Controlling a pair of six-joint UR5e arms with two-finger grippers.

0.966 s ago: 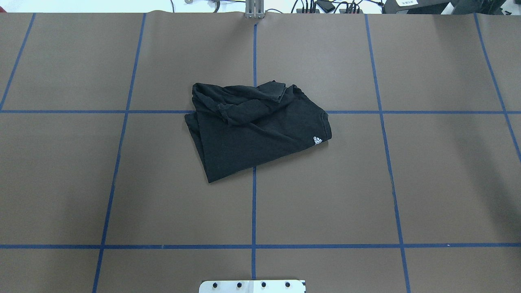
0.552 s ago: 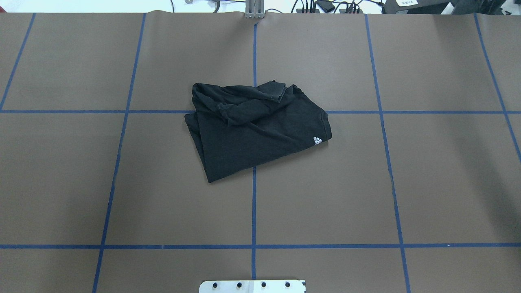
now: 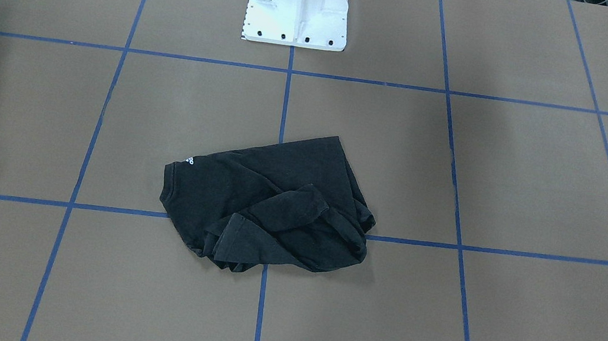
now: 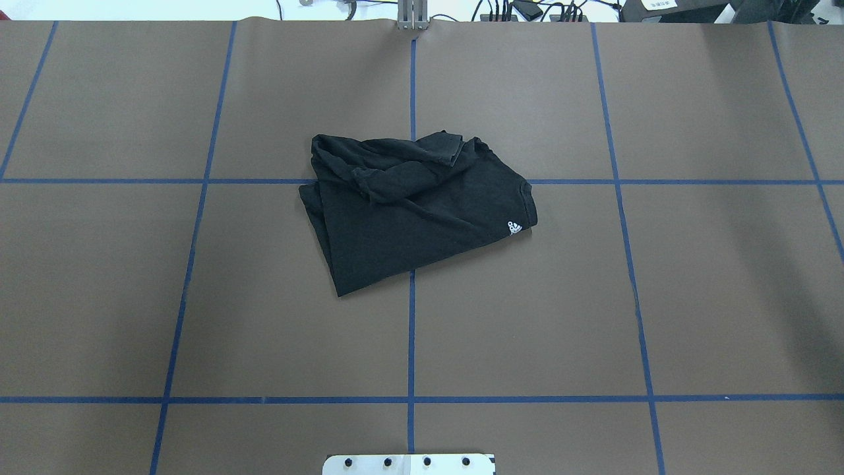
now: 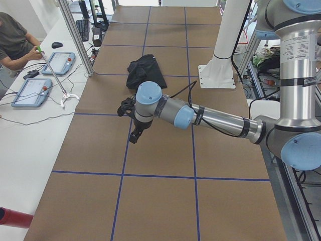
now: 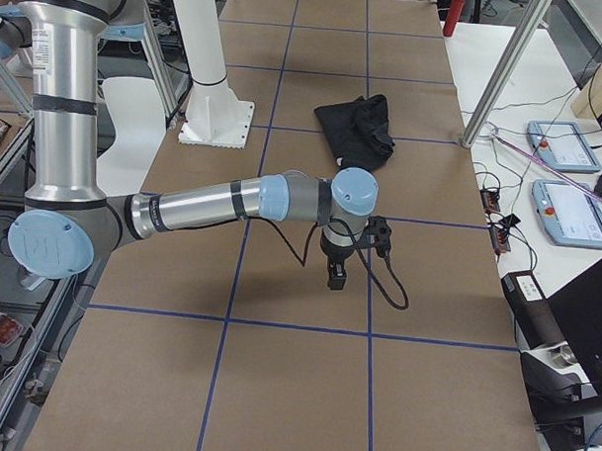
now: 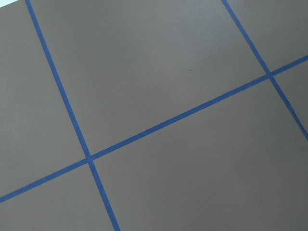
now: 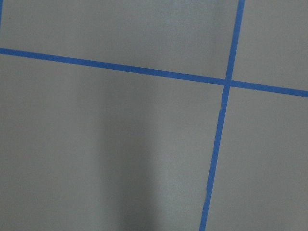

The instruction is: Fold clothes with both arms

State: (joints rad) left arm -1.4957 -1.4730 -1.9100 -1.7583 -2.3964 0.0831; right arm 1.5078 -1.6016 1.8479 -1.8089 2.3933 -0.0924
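The black T-shirt (image 4: 415, 211) lies crumpled and loosely folded near the middle of the brown table, with a small white logo (image 4: 513, 227) at its right edge. It also shows in the front view (image 3: 269, 207) and both side views (image 5: 145, 70) (image 6: 359, 129). My left gripper (image 5: 134, 135) hangs over bare table, well short of the shirt, seen only in the left side view. My right gripper (image 6: 336, 276) hangs over bare table toward the other end, seen only in the right side view. Both are open. Both wrist views show only table and blue tape.
The white bolted pedestal (image 3: 297, 9) stands at the robot's side of the table. Blue tape lines (image 4: 411, 330) grid the brown table cover. A seated operator (image 5: 12, 42) and control tablets (image 5: 31, 92) are at a side bench, with metal frame posts (image 5: 75, 37) beside the table.
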